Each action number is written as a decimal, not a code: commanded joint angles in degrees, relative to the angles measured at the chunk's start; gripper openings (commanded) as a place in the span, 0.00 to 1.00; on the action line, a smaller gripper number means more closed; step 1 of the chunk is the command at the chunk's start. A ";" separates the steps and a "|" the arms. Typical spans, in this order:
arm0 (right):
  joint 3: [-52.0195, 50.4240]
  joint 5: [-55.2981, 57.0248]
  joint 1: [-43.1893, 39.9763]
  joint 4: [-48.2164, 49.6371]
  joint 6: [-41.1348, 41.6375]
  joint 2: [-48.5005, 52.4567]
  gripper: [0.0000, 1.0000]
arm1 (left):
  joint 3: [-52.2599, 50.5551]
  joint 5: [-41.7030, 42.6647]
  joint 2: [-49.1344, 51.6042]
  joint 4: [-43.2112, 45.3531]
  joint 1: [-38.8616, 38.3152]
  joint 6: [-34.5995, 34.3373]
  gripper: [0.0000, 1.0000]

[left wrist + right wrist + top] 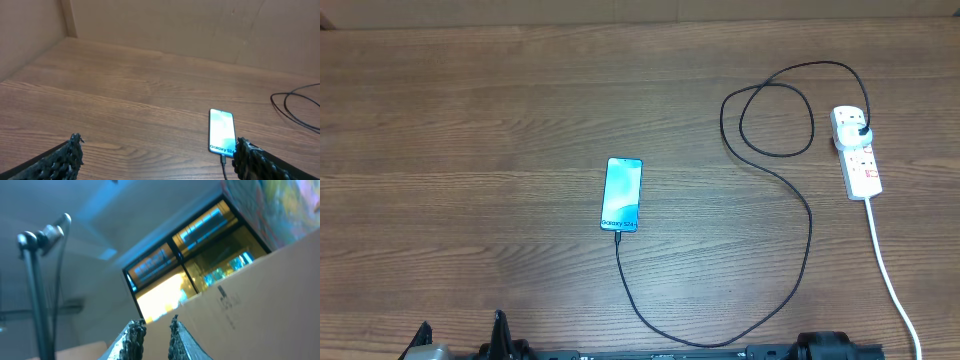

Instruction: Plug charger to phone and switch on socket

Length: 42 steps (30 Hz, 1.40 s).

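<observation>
1. Black charger [810, 228] runs from the lower edge of the phone [622, 194] at the centre of the overhead view. It drops to the bottom edge of the frame, climbs the right side and makes one loop at the upper right.
2. Its connector [223, 160] touches the phone's lower edge in the left wrist view and looks seated there.
3. Its plug [861, 128] sits in the upper end of the socket [857, 152], at the right of the overhead view.
4. The phone lies flat with its light-blue screen up, long side running up the frame, well apart from the socket.
5. The socket is a narrow white strip with red markings. Whether its switch is on, I cannot tell.
6. A thick white cord [890, 272] leaves the socket's lower end and runs to the lower right corner.
7. The left gripper [158, 146] is held well above the wood with its fingers [67, 156] spread wide and nothing between them. The phone lies just beside the finger at lower right in that view.
8. The right gripper [154, 329] points up, away from the table [470, 150]. Its fingers [134, 336] stand with a narrow gap and hold nothing.
9. Past those fingers show a lit window [200, 245], a cardboard wall [265, 295] and, at the left, a metal stand [34, 290].
10. The table is brown wood grain, with the same kind of wall along its far edge.
</observation>
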 commanded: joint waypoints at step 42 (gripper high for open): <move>-6.05 20.79 3.54 1.79 1.49 -14.23 0.38 | 0.07 -0.52 -0.44 0.13 0.24 -0.81 1.00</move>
